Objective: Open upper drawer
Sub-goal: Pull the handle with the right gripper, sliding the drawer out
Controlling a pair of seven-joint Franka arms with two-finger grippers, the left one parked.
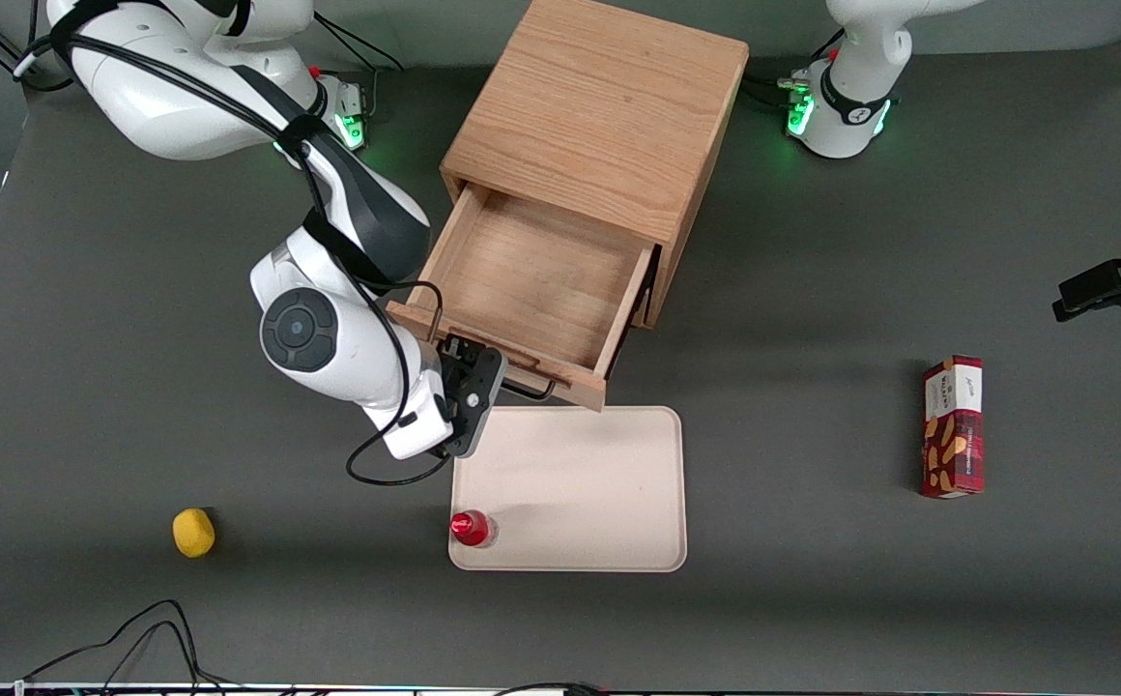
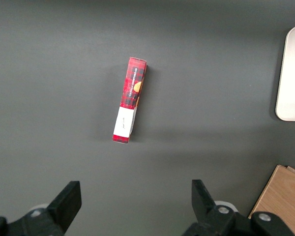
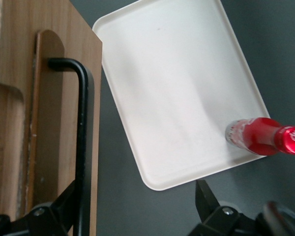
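Observation:
The upper drawer (image 1: 536,290) is pulled well out of the light oak cabinet (image 1: 599,106), and its inside is bare wood. Its thin black bar handle (image 1: 533,391) runs along the drawer front, which faces the front camera. My right gripper (image 1: 464,375) is at the working arm's end of that handle, just in front of the drawer front. In the right wrist view the handle (image 3: 82,142) lies against the inner side of one finger (image 3: 59,211), with the other finger far from it. The gripper (image 3: 135,206) is open and holds nothing. The bottom drawer is hidden under the upper one.
A cream tray (image 1: 589,483) lies just in front of the open drawer, with a red-capped bottle (image 1: 472,528) standing on its near corner; both show in the right wrist view. A yellow object (image 1: 193,533) and a red carton (image 1: 953,426) lie on the grey table.

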